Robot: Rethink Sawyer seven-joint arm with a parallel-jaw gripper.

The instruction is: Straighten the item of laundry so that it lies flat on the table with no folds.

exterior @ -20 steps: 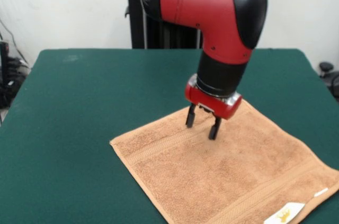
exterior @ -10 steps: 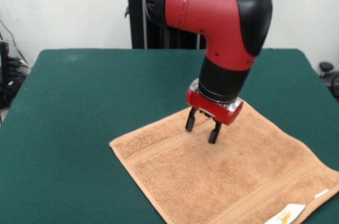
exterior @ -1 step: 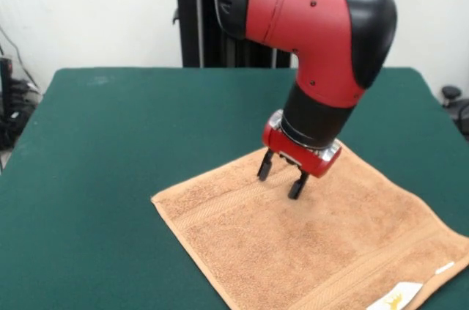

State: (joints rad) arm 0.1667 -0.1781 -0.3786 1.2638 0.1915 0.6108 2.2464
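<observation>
One orange-tan towel (exterior @ -1 step: 315, 244) before me, flat on my green table (exterior @ -1 step: 110, 149), white tag (exterior @ -1 step: 393, 296) up, gripper (exterior @ -1 step: 281, 176) jaws spread and empty.

Red and black Sawyer arm

Glossy red shell (exterior @ -1 step: 293, 9) dotted with small dark screws, black rounded elbow cap, black wrist cylinder, red flange, end effector (exterior @ -1 step: 281, 179) with two black fingers.

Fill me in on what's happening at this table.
A red and black robot arm has its gripper over the towel, jaws open and holding nothing. The towel lies spread on the green table, flat as far as the front view shows, with no fold in sight; its near corner runs off the bottom edge. A white tag shows at that near edge. Whether the tips touch the cloth cannot be told.
</observation>
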